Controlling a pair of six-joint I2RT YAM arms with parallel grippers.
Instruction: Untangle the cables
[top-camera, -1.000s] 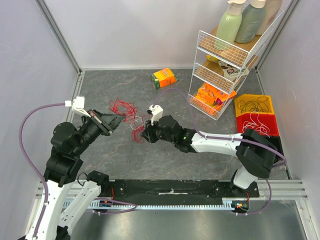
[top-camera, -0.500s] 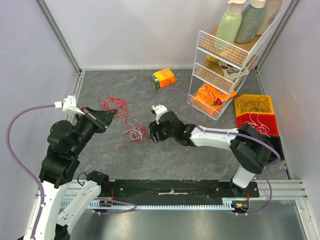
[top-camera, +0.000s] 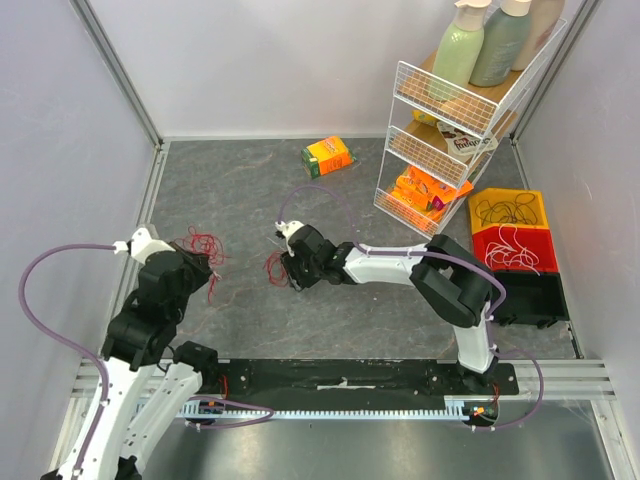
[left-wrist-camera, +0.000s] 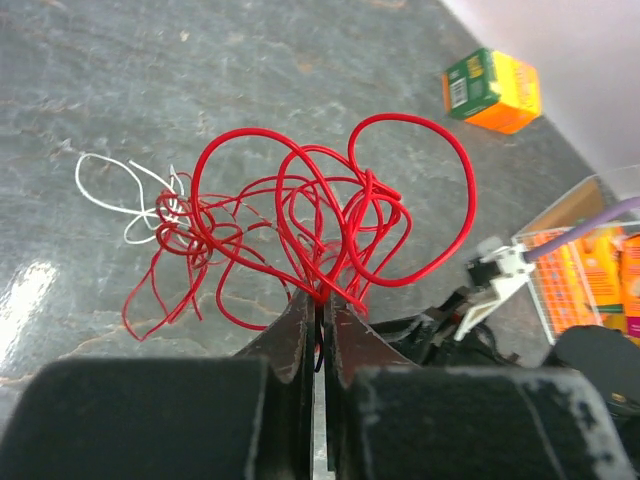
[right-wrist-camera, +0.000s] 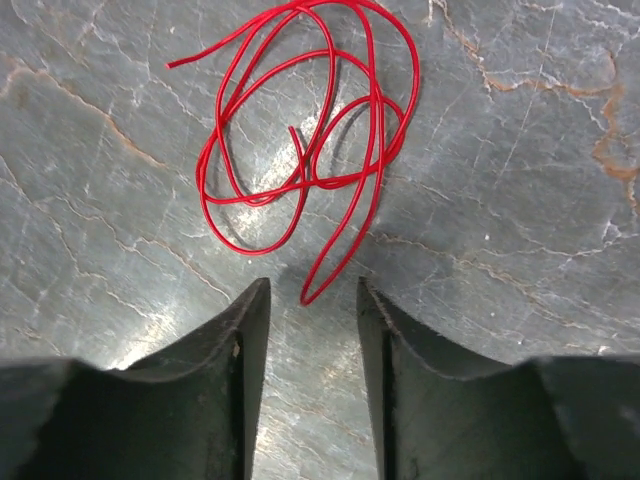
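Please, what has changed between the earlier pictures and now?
The left gripper, shut on the red bundle, has pulled back to the left and nearer, carrying it away from the centre. The right gripper has come down to the table top. Its fingers are open, with a separate red loop lying before them. The rack, orange box and bins stayed.
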